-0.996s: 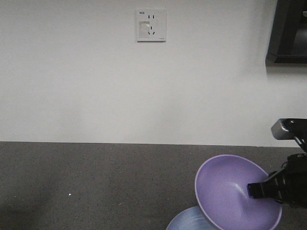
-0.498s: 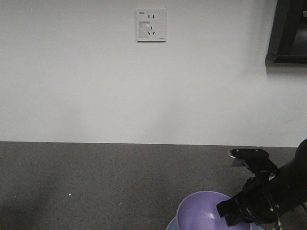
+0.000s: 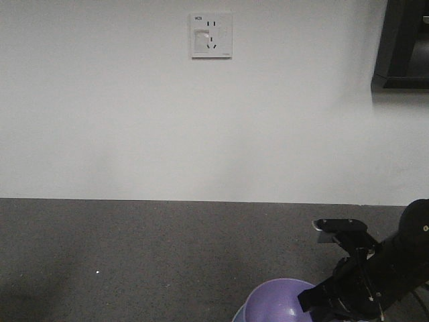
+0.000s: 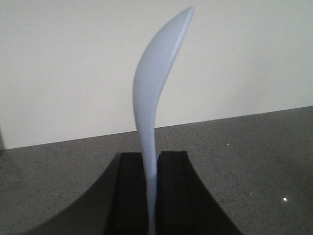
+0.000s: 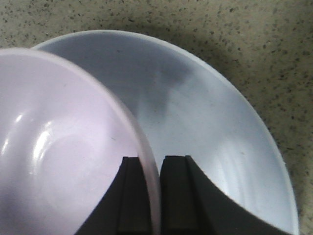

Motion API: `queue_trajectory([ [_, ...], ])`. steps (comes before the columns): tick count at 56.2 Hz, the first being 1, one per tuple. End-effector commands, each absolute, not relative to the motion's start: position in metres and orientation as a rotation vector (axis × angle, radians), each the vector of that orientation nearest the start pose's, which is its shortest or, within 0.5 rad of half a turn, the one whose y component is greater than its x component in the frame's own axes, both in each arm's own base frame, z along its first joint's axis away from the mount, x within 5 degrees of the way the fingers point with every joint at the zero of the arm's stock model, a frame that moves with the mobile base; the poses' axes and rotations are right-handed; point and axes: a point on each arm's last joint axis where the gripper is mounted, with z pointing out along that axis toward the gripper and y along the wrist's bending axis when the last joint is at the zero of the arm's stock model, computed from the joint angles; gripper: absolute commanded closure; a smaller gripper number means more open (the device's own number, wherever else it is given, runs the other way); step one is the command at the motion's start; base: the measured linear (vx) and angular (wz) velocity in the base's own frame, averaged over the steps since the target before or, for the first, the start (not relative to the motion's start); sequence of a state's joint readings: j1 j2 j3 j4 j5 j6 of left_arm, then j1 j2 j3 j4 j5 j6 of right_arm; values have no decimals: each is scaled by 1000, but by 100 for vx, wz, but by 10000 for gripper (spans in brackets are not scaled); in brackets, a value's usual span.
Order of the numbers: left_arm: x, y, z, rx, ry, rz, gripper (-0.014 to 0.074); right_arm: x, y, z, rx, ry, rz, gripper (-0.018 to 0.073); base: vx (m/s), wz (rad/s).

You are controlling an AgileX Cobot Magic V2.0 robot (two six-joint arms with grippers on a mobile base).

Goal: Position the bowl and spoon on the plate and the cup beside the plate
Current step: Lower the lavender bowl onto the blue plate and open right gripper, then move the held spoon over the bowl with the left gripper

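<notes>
My right gripper (image 5: 150,164) is shut on the rim of the lavender bowl (image 5: 58,161), one finger inside it and one outside. The bowl sits low over the left part of the pale blue plate (image 5: 205,112); I cannot tell if they touch. In the front view the bowl (image 3: 275,302) shows at the bottom edge, with the right gripper (image 3: 310,300) at its right side. My left gripper (image 4: 152,164) is shut on the handle of the pale spoon (image 4: 156,93), which stands upright with its scoop at the top. The cup is out of view.
A dark speckled countertop (image 3: 134,255) runs back to a white wall with a socket plate (image 3: 211,35). A dark box-like object (image 3: 402,47) hangs at the upper right.
The right arm has brought the bowl down from a raised, tilted pose to a low, level one over the plate and shifted it left.
</notes>
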State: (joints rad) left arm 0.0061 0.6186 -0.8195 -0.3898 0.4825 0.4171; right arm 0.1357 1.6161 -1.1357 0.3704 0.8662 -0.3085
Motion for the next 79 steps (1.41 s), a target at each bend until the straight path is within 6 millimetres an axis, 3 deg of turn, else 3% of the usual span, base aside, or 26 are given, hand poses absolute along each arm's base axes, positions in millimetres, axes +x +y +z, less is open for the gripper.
queue_trajectory([
  [1, 115, -14, 410, 142, 1636, -108, 594, 316, 71, 267, -344, 2660, 444, 440, 0, 0],
  [23, 115, -15, 408, 147, 1651, -112, 594, 316, 72, 268, -374, 2649, 462, 99, 0, 0],
  [33, 115, -15, 408, 147, 1651, -112, 594, 319, 68, 277, -455, 2624, 368, 67, 0, 0],
  [45, 115, -15, 408, 148, 1653, -112, 594, 316, 59, 324, -503, 2510, 210, 71, 0, 0],
  [53, 115, -15, 407, 152, 1664, -116, 594, 298, 51, 366, -442, 2405, 132, 163, 0, 0],
  [57, 114, -16, 406, 158, 1678, -121, 594, 287, 48, 379, -410, 2365, 114, 293, 0, 0],
  [63, 114, -16, 403, 168, 1705, -129, 594, 261, 44, 393, -396, 2279, 100, 577, 0, 0],
  [71, 124, -19, 398, 167, 1772, -181, 594, 228, 40, 392, -356, 2172, 116, 573, 0, 0],
  [79, 150, -28, 397, 228, 1899, -290, 594, 201, 36, 379, -331, 2101, 106, 572, 0, 0],
])
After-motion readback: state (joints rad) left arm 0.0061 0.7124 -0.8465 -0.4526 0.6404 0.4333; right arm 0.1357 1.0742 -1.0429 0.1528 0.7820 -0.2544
